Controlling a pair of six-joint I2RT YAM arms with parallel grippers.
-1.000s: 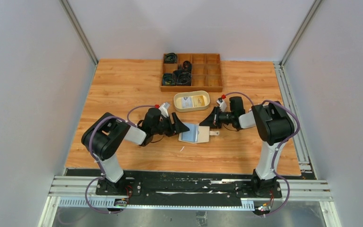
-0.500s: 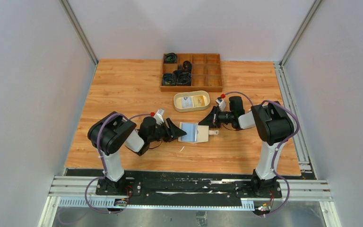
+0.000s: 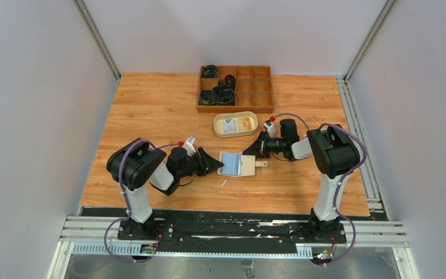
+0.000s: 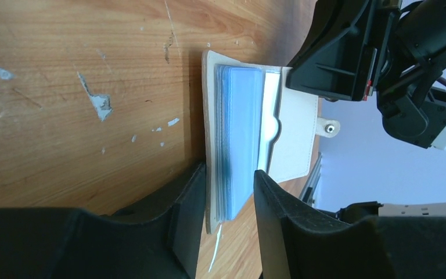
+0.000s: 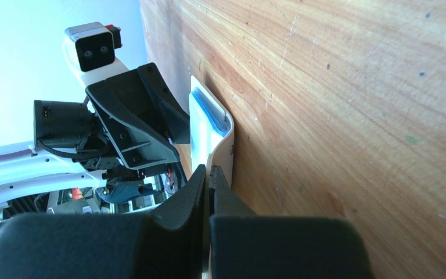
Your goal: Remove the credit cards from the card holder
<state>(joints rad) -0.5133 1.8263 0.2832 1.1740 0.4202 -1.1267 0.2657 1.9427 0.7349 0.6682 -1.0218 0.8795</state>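
The beige card holder lies open on the wooden table, closure tab to the right. A stack of pale blue credit cards sits in its left half. My left gripper is open at the holder's left edge. In the left wrist view its jaws straddle the cards and the holder's lower flap, with a gap at one finger. My right gripper is shut on the holder's right flap. In the right wrist view the thin beige edge sits between its fingers.
A cream oval dish holding two small cards or packets stands just behind the holder. A wooden compartment tray with black coiled items stands at the back. A small white scrap lies in front of the holder.
My left gripper has dropped lower and drawn back to the left, so its jaws now sit around the holder's left edge. The right gripper has kept its hold with little movement.
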